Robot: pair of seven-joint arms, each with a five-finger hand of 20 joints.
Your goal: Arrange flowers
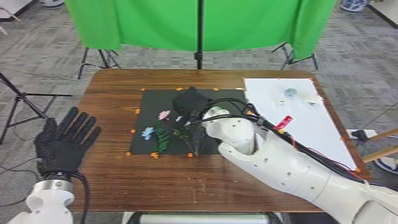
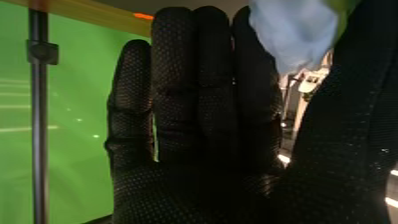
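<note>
In the head view my right hand [image 1: 189,102] is over the black mat [image 1: 204,146]. A pale flower [image 1: 180,119] lies close beside it. The pink flower [image 1: 164,114], blue flower [image 1: 147,132] and a green stem [image 1: 162,139] lie on the mat's left part. In the right wrist view my right hand [image 2: 200,105] is open, its fingers straight, with a pale blue bloom [image 2: 295,32] between forefinger and thumb; whether they touch it I cannot tell. My left hand [image 1: 60,145] is open at the table's left edge.
A white board [image 1: 306,130] lies along the right side of the table [image 1: 213,182], bearing a clear object [image 1: 290,92] and a small white one [image 1: 313,99]. A red object [image 1: 284,122] shows beside the right forearm. Orange marks line the mat.
</note>
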